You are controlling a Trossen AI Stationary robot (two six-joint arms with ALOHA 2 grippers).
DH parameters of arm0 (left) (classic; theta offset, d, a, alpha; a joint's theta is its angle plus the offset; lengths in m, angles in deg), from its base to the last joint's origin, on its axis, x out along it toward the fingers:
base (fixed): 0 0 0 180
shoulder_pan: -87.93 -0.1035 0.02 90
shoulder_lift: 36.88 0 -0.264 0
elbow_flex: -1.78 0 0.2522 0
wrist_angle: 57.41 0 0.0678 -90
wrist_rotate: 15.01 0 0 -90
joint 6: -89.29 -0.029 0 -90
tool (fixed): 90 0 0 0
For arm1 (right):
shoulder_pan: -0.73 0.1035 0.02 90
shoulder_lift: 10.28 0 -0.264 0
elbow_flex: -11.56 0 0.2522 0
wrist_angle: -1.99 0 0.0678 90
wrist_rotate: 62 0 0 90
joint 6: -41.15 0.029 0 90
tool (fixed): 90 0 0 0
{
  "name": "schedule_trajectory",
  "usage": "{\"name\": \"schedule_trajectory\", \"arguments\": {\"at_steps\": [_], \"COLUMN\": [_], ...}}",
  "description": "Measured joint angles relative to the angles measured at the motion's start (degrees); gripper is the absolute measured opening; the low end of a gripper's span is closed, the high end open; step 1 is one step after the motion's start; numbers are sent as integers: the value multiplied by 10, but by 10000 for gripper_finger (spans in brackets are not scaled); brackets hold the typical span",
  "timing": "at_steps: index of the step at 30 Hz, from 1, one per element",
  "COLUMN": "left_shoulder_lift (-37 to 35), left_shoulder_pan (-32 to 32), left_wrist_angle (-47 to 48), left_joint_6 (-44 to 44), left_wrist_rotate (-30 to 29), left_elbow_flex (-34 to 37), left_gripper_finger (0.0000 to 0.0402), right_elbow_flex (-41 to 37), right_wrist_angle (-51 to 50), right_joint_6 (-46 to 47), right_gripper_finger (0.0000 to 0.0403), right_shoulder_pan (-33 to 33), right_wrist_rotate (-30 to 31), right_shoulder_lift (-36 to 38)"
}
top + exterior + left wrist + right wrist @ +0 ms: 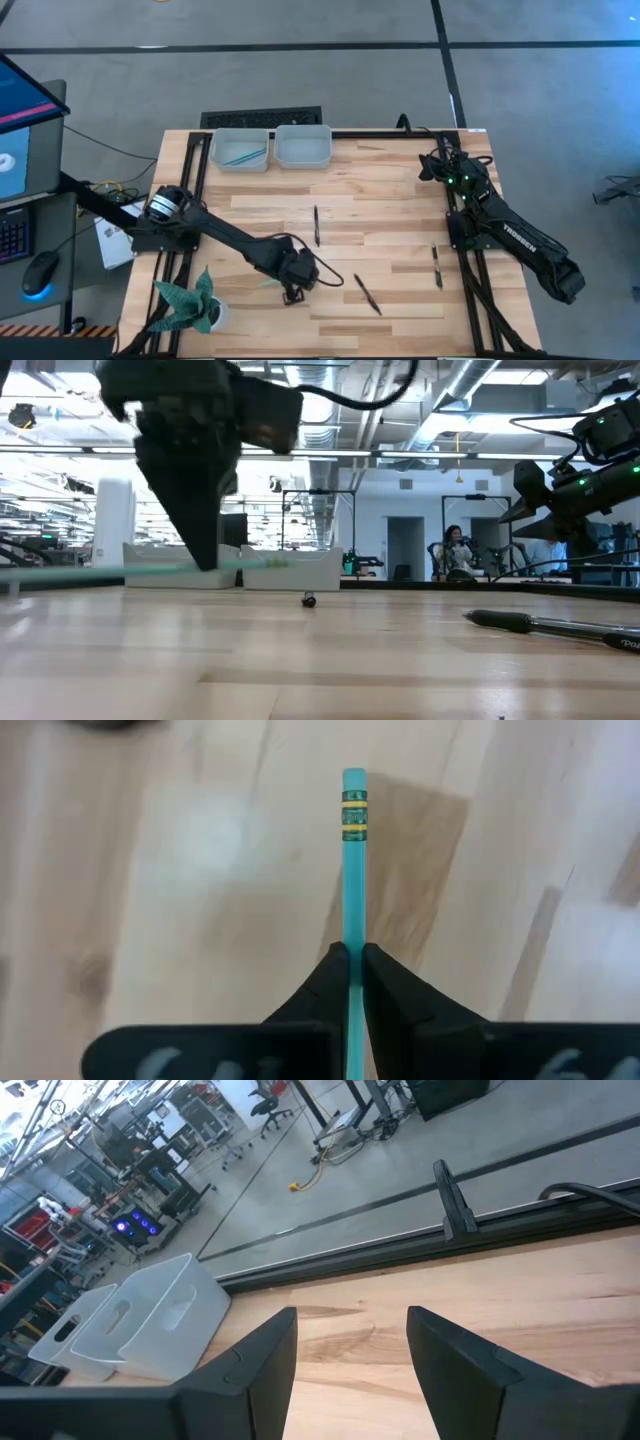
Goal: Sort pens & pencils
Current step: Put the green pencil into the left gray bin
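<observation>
My left gripper (293, 295) is over the near-left part of the table, shut on a teal pencil (354, 870) with a green-and-yellow band at its eraser end. The low view shows the same pencil (110, 571) level, just above the wood. Two more teal pencils (242, 156) lie in the left of two clear bins at the far edge. Three black pens lie flat on the table: one mid-table (316, 225), one near the front (367, 295), one toward the right (437, 267). My right gripper (350, 1365) is open and waits over the far right corner. My left gripper pinches the teal pencil's shaft (354, 945) between its two fingertips (330, 982), some way back from the eraser end (354, 795). The fingers come from above, pointing down, across the pencil. The pencil is level and lifted clear, casting a shadow on the wood.
The second clear bin (303, 146) stands beside the first at the far edge. A teal spiky potted plant (190, 306) sits at the near left corner, close to my left arm. Bare wood lies between the pens. People sit in the room beyond the table.
</observation>
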Motion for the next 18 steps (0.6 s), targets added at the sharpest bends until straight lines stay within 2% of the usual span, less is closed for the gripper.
{"name": "schedule_trajectory", "arguments": {"at_steps": [9, 18], "left_shoulder_lift": [-97, -195], "left_shoulder_pan": [-66, -190], "left_wrist_angle": [67, 95], "left_joint_6": [-58, -162], "left_wrist_rotate": [-63, -189], "left_elbow_flex": [-1, -2], "left_gripper_finger": [7, 8], "right_elbow_flex": [0, 0], "right_wrist_angle": [0, 0], "right_joint_6": [0, 19], "right_gripper_finger": [212, 212], "right_shoulder_pan": [0, 0], "right_wrist_rotate": [0, 0], "right_shoulder_lift": [0, 0]}}
